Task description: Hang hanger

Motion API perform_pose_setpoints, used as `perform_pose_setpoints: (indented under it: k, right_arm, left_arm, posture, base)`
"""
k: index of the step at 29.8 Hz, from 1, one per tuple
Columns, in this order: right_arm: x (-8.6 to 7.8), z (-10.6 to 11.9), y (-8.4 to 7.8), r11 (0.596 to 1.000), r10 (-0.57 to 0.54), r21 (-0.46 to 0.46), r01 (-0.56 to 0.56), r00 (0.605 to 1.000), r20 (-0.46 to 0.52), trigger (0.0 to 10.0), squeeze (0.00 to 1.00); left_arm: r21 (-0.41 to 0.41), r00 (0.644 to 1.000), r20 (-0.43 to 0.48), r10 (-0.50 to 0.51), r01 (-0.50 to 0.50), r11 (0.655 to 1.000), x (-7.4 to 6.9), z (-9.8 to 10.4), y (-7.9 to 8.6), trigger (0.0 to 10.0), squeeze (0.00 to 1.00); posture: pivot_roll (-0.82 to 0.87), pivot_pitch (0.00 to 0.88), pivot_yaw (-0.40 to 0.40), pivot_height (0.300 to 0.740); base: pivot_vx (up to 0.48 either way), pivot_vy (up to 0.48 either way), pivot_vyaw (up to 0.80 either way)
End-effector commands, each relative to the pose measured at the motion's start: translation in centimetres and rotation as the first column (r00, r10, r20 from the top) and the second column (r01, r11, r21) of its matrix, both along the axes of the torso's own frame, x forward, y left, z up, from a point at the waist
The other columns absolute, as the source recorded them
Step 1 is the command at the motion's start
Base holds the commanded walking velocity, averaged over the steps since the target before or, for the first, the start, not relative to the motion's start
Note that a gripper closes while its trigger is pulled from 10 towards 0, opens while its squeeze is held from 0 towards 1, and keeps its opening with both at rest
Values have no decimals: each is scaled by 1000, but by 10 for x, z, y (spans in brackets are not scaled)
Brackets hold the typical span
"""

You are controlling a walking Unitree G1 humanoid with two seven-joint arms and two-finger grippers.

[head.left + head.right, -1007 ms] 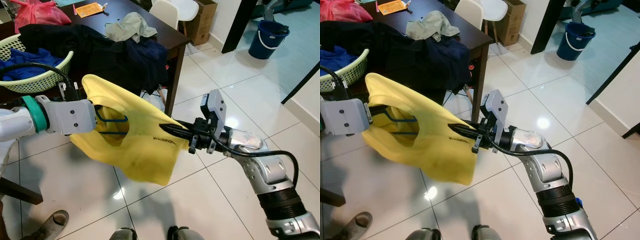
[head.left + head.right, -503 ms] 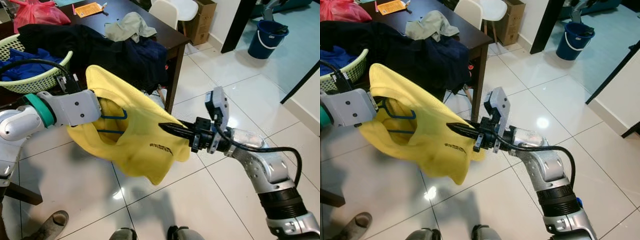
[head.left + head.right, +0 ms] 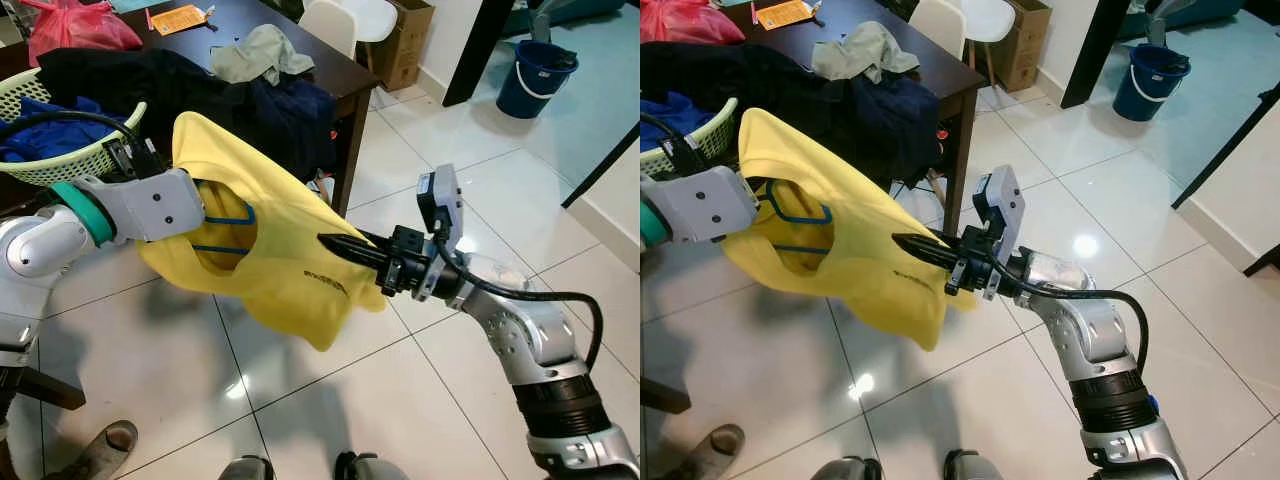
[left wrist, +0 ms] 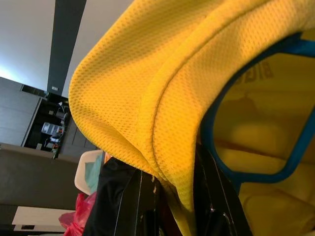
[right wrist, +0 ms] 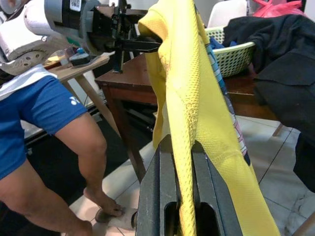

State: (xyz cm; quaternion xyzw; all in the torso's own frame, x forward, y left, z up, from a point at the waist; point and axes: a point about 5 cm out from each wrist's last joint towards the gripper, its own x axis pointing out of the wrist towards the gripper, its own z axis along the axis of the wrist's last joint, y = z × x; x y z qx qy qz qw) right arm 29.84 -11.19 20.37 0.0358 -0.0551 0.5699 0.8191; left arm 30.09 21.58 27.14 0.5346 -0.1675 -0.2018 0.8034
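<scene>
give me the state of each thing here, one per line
yellow shirt: stretched in the air between both hands, lower part sagging
left hand: shut on the yellow shirt at its opening
right hand: shut on the yellow shirt's edge
green laundry basket: upright on the table, clothes inside
dark clothes: heaped on the table, draping over its edge
blue bucket: upright on the floor

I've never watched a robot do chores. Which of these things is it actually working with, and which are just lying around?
In use:
yellow shirt
left gripper
right gripper

Lying about:
green laundry basket
dark clothes on the table
blue bucket
cardboard box
</scene>
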Motion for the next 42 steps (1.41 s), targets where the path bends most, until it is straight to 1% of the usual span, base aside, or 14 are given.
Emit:
perform_pose_setpoints:
  k: [1,3,4,10,15,17,21,28,29,30,38,39,40,42]
  right_arm:
    - [-1,9,-1,1000,1,28,-2,999,35,0,0]
    - [0,9,-1,1000,-5,26,4,999,37,0,0]
    - [1,9,-1,999,-22,26,21,999,38,10000,0]
    - [12,19,-3,989,-120,97,115,992,49,10000,0]
    - [18,34,-4,971,-180,173,166,982,65,10000,0]
    - [19,37,-4,968,-186,185,171,980,65,10000,0]
    - [17,37,-4,973,-160,177,146,985,66,10000,0]
    - [10,33,-1,984,-104,152,93,992,66,10000,0]
    - [8,32,0,986,-88,150,77,994,65,10000,0]
    - [6,32,1,986,-77,152,67,995,64,10000,0]
    - [-1,33,6,989,-16,148,6,998,65,10000,0]
    - [-2,33,7,989,-9,148,-1,998,67,10000,0]
    - [-2,34,9,988,-7,152,-4,998,68,10000,0]
    - [-2,35,9,988,-6,155,-5,998,69,10000,0]
  left_arm:
    - [7,999,-12,-29,30,1000,-2,-1,-4,10000,0]
    - [5,998,-21,-56,56,998,-4,-1,-8,10000,0]
    - [7,997,-24,-71,71,997,-5,-1,-10,10000,0]
    - [52,999,-13,-47,48,998,-7,-6,-7,10000,0]
    - [-63,994,-93,-50,44,997,-9,-21,-11,10000,0]
    - [-34,998,-63,-21,19,999,-8,-20,-8,10000,0]
    - [-30,999,25,49,-48,998,-1,-7,2,10000,0]
    - [-44,992,101,75,-71,996,5,12,9,10000,0]
    - [-59,991,117,62,-55,997,6,17,8,10000,953]
    - [-70,991,125,54,-46,996,7,21,7,10000,1000]
    - [-50,992,123,22,-16,999,12,23,1,10000,1000]
    - [-50,997,77,-18,22,999,11,17,-6,10000,761]
    - [-44,997,40,-62,64,997,8,10,-13,10000,0]
    - [-42,995,5,-99,99,994,5,5,-18,10000,0]
  posture:
    - [73,80,46,740]
    - [73,80,46,740]
    - [74,83,47,740]
    - [82,85,44,740]
    - [81,87,42,740]
    - [78,88,40,740]
    - [82,89,40,740]
    - [79,92,44,740]
    - [78,92,44,740]
    - [79,92,45,740]
    - [77,94,45,740]
    - [73,93,47,740]
    - [72,95,50,740]
    - [73,95,50,740]
  base:
    - [0,0,0]
    - [0,0,0]
    - [0,0,0]
    - [0,0,0]
    - [0,0,0]
    - [0,0,0]
    - [0,0,0]
    - [0,0,0]
    - [0,0,0]
    - [0,0,0]
    - [0,0,0]
    - [0,0,0]
    - [0,0,0]
    - [0,0,0]
